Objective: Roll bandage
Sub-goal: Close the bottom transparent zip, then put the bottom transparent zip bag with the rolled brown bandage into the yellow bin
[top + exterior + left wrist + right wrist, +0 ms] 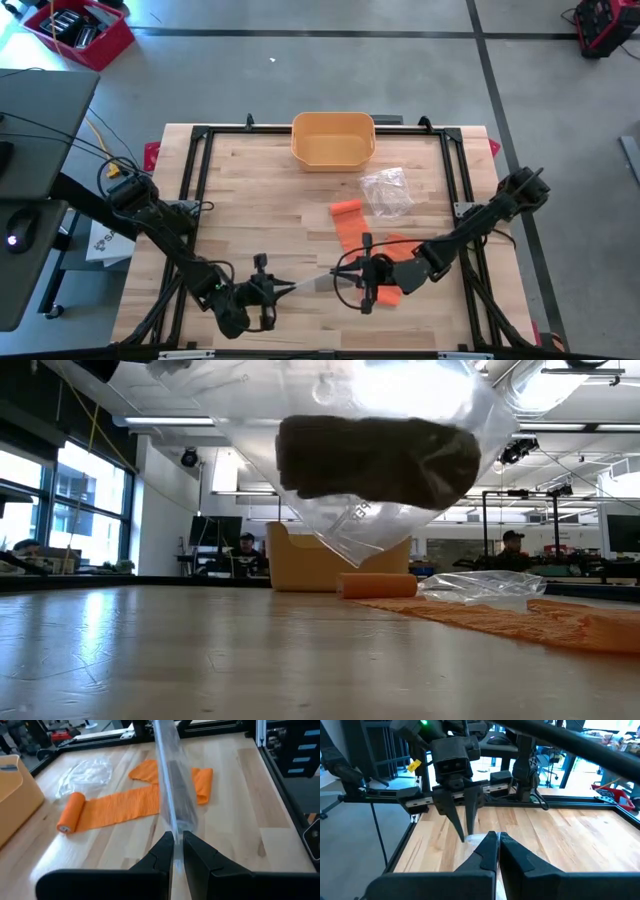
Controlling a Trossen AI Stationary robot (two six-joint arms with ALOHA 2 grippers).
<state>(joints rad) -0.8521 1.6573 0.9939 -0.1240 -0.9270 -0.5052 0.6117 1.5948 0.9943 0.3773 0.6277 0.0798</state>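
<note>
A clear plastic bag (312, 283) with a dark roll (380, 455) inside hangs stretched between my two grippers near the table's front edge, clear of the wood. My left gripper (272, 288) is shut on its left end and my right gripper (345, 275) is shut on its right end. An orange bandage lies behind them. Its rolled end (345, 208) rests on the table, and its flat strip (385, 290) runs toward the front under my right gripper. The roll also shows in the left wrist view (70, 812). My left gripper pinches the bag's near edge (174, 831) between its two fingers, coming level from the table's left. The bag stands on edge and runs straight away from the fingers, off the table. My right gripper pinches the bag's opposite end (479, 839) between its two fingers, level from the table's right, facing my left gripper (465, 832). The fingers hide most of the contact.
A yellow bin (333, 140) stands at the table's far edge. A second, crumpled clear bag (385, 190) lies beside the orange roll. Black frame rails (200, 180) run along the table's sides. People sit at desks in the room beyond the table.
</note>
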